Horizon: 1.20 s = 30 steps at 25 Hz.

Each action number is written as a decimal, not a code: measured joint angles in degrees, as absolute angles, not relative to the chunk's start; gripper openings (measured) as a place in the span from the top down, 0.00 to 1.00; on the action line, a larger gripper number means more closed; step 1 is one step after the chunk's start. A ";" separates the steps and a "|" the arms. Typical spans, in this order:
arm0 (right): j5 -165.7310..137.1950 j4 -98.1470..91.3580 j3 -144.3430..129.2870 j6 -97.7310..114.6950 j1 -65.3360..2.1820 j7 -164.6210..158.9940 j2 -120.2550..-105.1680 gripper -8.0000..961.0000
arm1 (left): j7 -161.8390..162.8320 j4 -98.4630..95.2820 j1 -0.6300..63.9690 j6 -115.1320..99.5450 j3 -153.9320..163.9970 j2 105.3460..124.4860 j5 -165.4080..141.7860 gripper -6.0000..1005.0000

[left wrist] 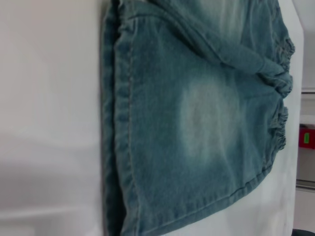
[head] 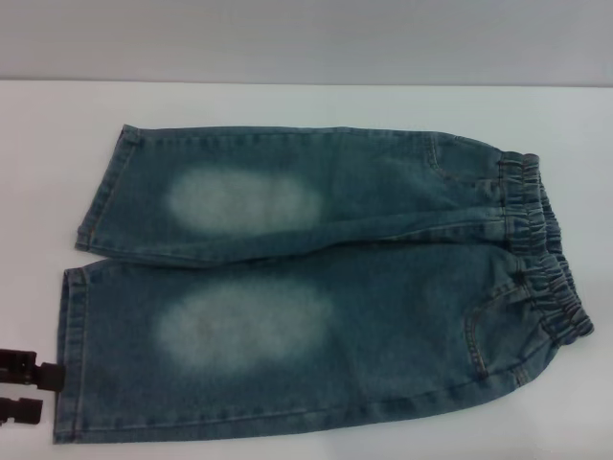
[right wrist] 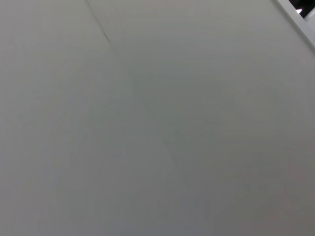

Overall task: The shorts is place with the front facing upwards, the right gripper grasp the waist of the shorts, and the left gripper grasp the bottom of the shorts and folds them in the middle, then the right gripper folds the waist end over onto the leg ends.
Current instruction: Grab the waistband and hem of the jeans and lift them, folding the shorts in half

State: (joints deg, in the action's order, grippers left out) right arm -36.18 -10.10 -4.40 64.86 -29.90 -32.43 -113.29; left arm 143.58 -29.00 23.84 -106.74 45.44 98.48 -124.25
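Your left pincer, its prongs apart, sits beside the bottom of the shorts; closing short would miss the hem. Right pincer unseen.

A white table (evenly lit) meets a pale grey wall.

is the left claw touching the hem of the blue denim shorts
Cannot tell. In the head view the left claw overlaps the blue denim shorts' hem edge.
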 joint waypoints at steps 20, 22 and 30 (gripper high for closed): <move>-36.21 -9.78 -5.10 64.77 -30.06 -32.43 -112.96 0.18 | 144.70 -28.16 24.35 -105.40 45.43 100.71 -130.72 0.20; -36.21 -9.76 -5.10 64.77 -30.06 -32.43 -112.94 0.18 | 144.78 -28.16 24.49 -105.29 45.38 100.84 -131.32 0.20; -36.21 -9.62 -5.17 64.77 -30.06 -32.43 -112.86 0.18 | 145.80 -28.16 25.85 -103.31 45.26 101.64 -135.47 0.20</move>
State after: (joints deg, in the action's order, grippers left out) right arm -36.21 -9.62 -5.17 64.77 -30.06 -32.43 -112.86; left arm 145.80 -28.16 25.85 -103.31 45.26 101.64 -135.47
